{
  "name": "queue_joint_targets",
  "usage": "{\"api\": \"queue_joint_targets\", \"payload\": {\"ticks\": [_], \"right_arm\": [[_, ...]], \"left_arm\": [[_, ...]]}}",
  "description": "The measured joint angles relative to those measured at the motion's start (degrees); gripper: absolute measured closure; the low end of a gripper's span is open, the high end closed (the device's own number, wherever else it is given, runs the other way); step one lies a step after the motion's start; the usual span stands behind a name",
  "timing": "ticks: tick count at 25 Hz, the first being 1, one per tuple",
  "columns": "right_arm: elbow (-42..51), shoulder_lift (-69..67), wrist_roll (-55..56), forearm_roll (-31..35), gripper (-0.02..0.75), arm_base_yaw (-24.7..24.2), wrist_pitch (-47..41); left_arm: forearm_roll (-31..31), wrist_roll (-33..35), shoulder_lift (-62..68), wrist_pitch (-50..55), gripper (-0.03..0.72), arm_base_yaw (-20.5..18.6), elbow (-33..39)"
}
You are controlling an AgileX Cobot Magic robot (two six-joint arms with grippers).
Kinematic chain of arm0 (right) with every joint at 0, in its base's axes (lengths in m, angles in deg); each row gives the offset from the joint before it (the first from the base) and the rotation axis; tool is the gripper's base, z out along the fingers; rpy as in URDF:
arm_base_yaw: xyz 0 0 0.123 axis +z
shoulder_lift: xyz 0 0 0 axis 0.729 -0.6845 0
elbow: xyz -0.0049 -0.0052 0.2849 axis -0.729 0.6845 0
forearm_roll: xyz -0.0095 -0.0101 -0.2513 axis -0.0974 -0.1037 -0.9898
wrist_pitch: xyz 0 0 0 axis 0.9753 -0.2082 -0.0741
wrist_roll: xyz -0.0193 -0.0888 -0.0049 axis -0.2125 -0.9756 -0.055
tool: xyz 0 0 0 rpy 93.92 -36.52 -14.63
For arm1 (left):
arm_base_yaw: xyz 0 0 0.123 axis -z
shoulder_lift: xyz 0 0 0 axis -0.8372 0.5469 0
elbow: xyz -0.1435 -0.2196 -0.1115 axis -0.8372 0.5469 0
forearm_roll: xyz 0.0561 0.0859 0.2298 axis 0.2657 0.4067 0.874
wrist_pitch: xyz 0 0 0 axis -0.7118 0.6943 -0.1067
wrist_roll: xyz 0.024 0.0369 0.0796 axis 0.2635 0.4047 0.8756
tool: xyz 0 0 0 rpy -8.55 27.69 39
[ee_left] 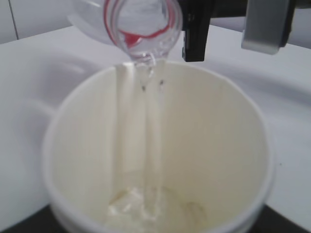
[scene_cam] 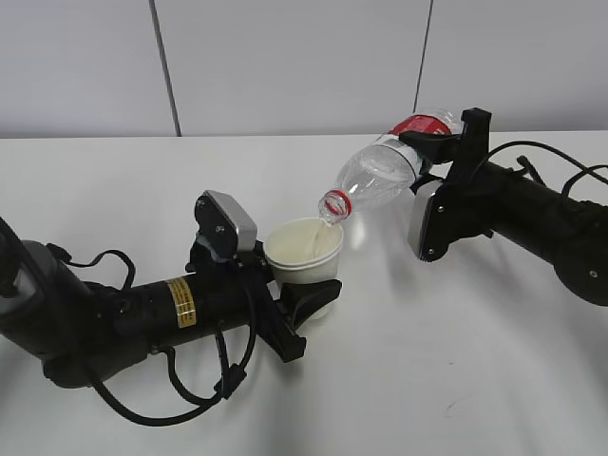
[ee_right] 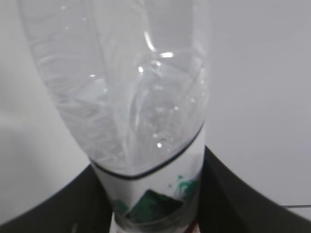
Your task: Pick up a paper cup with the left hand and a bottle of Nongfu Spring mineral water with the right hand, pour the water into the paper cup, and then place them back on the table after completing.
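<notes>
Pouring from the tilted bottle (scene_cam: 380,176), a thin stream of water (ee_left: 146,145) falls from its red-ringed neck into the paper cup (scene_cam: 304,252), which sits upright between the jaws of the left hand (scene_cam: 302,293), clamped on its lower wall above the white worktop (scene_cam: 456,380). The jaws of the right hand (scene_cam: 435,152) are closed around the bottle's labelled body, its mouth lying down and away from them, just over the cup's rim.

bottle (ee_right: 131,97) base beyond right jaws
</notes>
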Motion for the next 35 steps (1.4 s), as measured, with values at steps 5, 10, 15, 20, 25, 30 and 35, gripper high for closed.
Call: {"api": "queue_joint_targets", "payload": {"ticks": [5, 10, 15, 20, 25, 30, 35], "right_arm": [[0.0, 0.0, -0.5, 0.0, 0.4, 0.0, 0.0], [0.0, 0.0, -0.8, 0.0, 0.4, 0.0, 0.1], [0.0, 0.0, -0.9, 0.0, 0.4, 0.0, 0.4], [0.0, 0.0, -0.9, 0.1, 0.4, 0.0, 0.4], [0.0, 0.0, -0.9, 0.2, 0.4, 0.0, 0.4], [0.0, 0.0, -1.0, 0.3, 0.4, 0.0, 0.5], [0.0, 0.0, -1.0, 0.3, 0.4, 0.0, 0.5]], "left_arm": [[0.0, 0.0, 0.0, 0.0, 0.312, 0.0, 0.0], [0.0, 0.0, 0.0, 0.0, 0.312, 0.0, 0.0], [0.0, 0.0, 0.0, 0.1, 0.312, 0.0, 0.0], [0.0, 0.0, 0.0, 0.1, 0.312, 0.0, 0.0], [0.0, 0.0, 0.0, 0.2, 0.312, 0.0, 0.0], [0.0, 0.0, 0.0, 0.2, 0.312, 0.0, 0.0], [0.0, 0.0, 0.0, 0.4, 0.312, 0.0, 0.0]]}}
